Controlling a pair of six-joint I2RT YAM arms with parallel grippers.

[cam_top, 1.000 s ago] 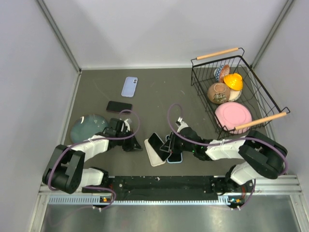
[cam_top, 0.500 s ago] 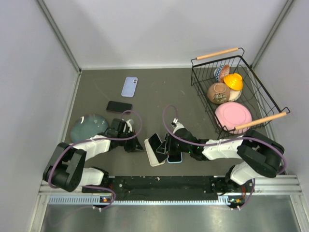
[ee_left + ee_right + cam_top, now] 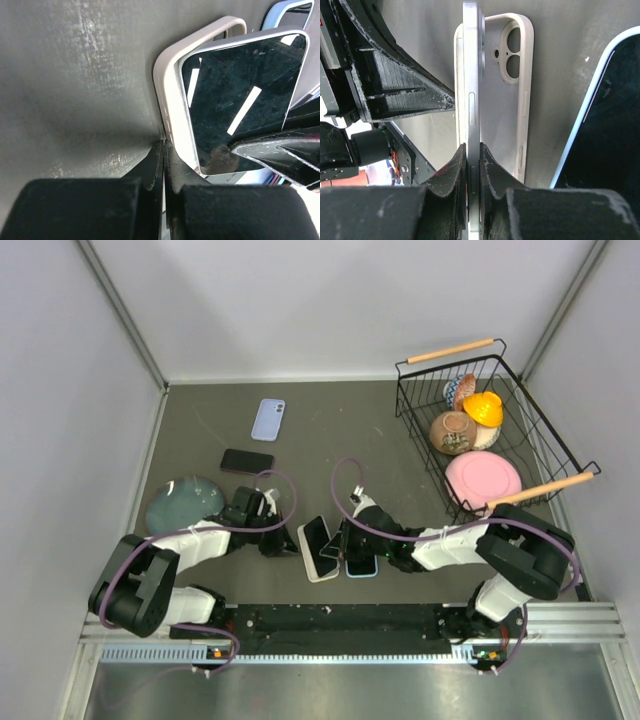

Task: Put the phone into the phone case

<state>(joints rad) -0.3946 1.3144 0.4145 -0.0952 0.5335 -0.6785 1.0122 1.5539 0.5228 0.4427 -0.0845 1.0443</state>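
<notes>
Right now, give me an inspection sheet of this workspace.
Surface: dark grey table, scuffed.
Job's things: silver-edged phone tilted on its long edge over white phone case, not seated.
Clutter: blue-cased phone, lilac phone, black phone, teal round plate, black wire basket of dishes.
Grippers: right gripper shut on the phone; left gripper shut, tips at the case's rim.
Cables: purple cables loop beside both wrists.
Surroundings: pale grey walls.
</notes>
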